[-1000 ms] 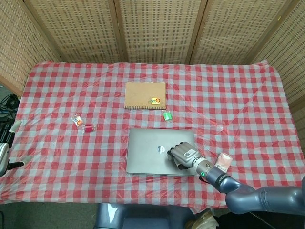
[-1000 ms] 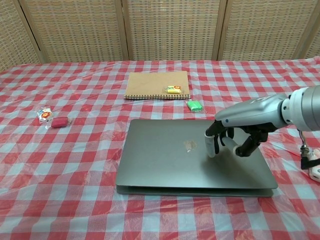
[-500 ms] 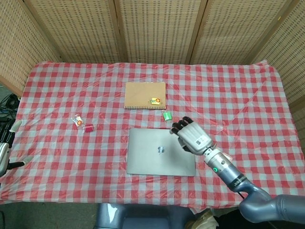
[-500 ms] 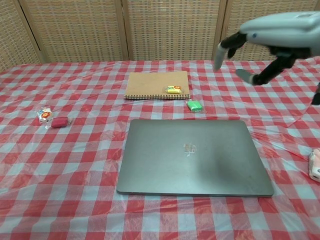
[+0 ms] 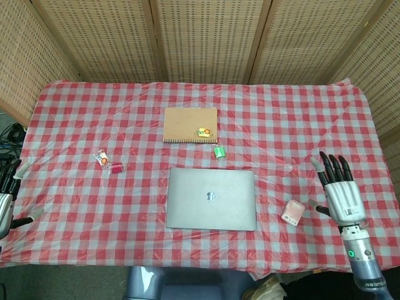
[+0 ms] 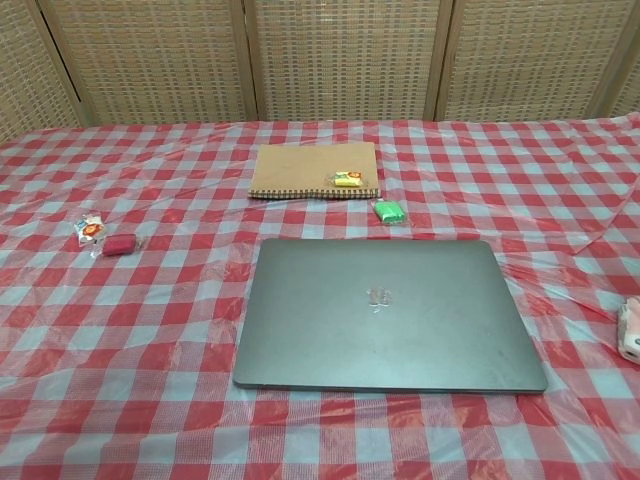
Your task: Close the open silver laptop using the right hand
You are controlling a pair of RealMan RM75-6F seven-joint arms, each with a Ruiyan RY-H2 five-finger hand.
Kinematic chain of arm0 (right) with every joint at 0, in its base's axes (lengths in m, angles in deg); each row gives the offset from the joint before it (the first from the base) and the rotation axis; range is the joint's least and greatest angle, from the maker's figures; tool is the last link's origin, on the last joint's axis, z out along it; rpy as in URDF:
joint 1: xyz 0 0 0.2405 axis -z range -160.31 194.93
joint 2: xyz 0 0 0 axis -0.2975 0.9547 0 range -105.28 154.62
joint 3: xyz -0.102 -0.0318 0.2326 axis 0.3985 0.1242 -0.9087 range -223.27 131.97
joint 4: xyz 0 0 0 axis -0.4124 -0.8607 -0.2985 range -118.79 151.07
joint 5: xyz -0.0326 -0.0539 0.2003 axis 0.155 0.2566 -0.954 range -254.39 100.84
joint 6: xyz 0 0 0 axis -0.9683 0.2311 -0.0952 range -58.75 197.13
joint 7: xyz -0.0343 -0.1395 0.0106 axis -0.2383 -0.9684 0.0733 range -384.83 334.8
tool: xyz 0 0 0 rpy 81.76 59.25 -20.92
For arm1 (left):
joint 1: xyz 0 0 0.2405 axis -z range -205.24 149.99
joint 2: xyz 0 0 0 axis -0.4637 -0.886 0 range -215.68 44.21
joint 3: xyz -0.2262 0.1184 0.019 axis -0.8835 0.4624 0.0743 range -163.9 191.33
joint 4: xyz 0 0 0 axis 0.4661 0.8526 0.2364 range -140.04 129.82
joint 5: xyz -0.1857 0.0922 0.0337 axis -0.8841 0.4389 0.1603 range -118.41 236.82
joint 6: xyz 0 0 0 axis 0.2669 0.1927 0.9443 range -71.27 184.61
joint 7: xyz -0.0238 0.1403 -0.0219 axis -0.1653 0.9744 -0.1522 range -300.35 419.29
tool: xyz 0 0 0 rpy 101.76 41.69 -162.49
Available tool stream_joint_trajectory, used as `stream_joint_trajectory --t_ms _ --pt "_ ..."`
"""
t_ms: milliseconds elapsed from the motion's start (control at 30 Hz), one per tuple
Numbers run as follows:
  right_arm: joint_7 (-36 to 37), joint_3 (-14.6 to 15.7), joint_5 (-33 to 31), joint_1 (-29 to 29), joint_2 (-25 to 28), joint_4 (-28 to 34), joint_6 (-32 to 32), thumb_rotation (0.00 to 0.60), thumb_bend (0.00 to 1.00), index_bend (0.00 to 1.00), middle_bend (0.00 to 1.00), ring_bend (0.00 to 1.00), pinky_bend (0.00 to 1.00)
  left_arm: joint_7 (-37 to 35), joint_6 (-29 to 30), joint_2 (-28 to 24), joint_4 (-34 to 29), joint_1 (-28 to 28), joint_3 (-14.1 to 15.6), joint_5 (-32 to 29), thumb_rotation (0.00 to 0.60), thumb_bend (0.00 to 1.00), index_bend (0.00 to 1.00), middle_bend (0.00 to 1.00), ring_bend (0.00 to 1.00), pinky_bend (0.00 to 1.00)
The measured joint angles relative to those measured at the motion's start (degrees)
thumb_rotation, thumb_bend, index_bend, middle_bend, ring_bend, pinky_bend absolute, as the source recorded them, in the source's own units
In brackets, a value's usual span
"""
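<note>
Off at the bench's right edge in the head view, the right hand [image 5: 341, 190] is raised with its fingers [image 5: 332, 164] spread apart and straight, holding nothing and touching nothing. It sits well apart from the laptop. Just beside it, toward the laptop, a small pink-and-white packet [image 5: 292, 211] lies on the cloth; the chest view catches only a sliver of that packet [image 6: 630, 331] at its right border.

At the far left edge of the head view the left hand [image 5: 6, 194] shows only partly, fingers apart, nothing in it.

None of the things on the bench is a container, so nothing sits inside anything.

The silver laptop [image 5: 212, 199] lies near the front middle of the bench [image 5: 300, 125], lid fully down and flat, its front edge flush with the base in the chest view [image 6: 385, 313]. The lid is plain matte grey with a small logo at its centre, and it lies square to the red-and-white checked cloth.

Behind the laptop, a brown spiral-bound notebook [image 6: 300, 168] lies flat, with a small yellow item [image 6: 347, 179] resting on its near right corner. A green item [image 6: 388, 210] lies on the cloth between notebook and laptop. To the left, a white wrapped sweet [image 6: 89, 229] and a dark red one [image 6: 120, 244] lie just beside each other.
</note>
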Motion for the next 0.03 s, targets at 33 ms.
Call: stream_joint_trajectory --t_ms 33 --pt "0.48 0.14 0.05 0.93 -0.34 -1.12 -0.41 0.6 0.0 0.0 0.0 0.0 0.0 0.12 0.05 -0.01 -0.11 -0.07 0.11 0.12 0.6 0.0 0.0 0.0 0.0 0.0"
